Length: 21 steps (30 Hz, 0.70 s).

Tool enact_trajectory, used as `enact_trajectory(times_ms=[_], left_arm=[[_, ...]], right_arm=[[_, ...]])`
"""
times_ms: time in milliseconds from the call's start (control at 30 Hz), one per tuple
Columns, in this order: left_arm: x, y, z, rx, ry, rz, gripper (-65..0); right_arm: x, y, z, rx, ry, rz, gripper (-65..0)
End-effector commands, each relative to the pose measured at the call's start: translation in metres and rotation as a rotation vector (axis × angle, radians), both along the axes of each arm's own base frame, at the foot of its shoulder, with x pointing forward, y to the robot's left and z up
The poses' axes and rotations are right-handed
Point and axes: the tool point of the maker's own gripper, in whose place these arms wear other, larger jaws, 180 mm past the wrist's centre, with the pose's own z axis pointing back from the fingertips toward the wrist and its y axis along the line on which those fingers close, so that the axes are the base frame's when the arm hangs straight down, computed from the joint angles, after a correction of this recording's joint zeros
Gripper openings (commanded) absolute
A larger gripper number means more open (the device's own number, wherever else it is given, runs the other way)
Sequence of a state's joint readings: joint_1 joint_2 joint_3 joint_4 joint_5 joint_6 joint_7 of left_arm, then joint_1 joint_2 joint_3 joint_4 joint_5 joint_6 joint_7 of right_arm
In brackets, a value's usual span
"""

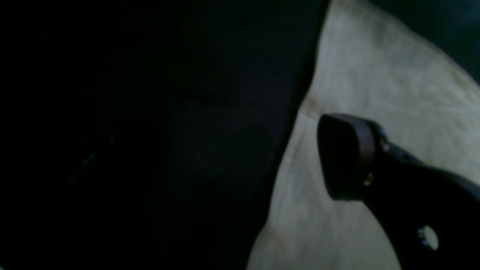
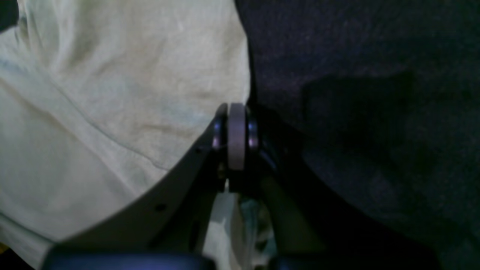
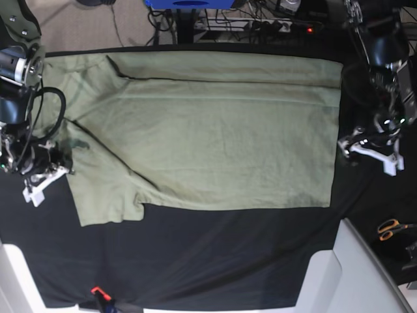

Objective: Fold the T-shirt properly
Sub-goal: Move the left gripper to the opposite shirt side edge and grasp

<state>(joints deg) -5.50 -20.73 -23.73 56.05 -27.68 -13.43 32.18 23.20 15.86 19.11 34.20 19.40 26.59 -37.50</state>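
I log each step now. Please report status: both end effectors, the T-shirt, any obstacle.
Right end effector shut at T-shirt edge; hold unconfirmed. Left end effector open at opposite edge. T-shirt spread on black tablecloth. Scissors off to the side, no obstacle.

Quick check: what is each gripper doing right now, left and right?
Left gripper: open, empty, over the T-shirt edge.
Right gripper: shut at the T-shirt's edge; whether it pinches cloth cannot be told.
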Motion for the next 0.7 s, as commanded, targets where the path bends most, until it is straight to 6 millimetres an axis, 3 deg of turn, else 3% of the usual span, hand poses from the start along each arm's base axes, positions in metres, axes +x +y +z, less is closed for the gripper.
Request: enact_trajectory(times_ms=[0,233,433,500,667], left_arm=[[0.017,0.001,0.012,0.009,-0.041,-0.017,-1.6],[0.024,-0.051,-0.018,-0.079,0.010,-0.072,-1.8],[0.019,-0.072,-0.029,-0.118,0.024,-0.080,-2.5],[0.011,-0.072,-0.035,-0.117,0.042,-0.077,-9.1],[0.005,-0.065,-0.037,-0.111,0.049,-0.065,-41.1]], right_arm=[[0.017,-0.009,0.017,-0.011,-0.053,-0.007,-65.0],[0.017,-0.009,0.017,-0.011,-0.053,-0.007,-65.0],[0.016,-0.009,0.016,-0.011,-0.051,-0.007,-65.0],[0.016,-0.009,0.016,-0.011,-0.051,-0.007,-65.0],[0.016,-0.009,0.016,-0.011,-0.051,-0.007,-65.0]])
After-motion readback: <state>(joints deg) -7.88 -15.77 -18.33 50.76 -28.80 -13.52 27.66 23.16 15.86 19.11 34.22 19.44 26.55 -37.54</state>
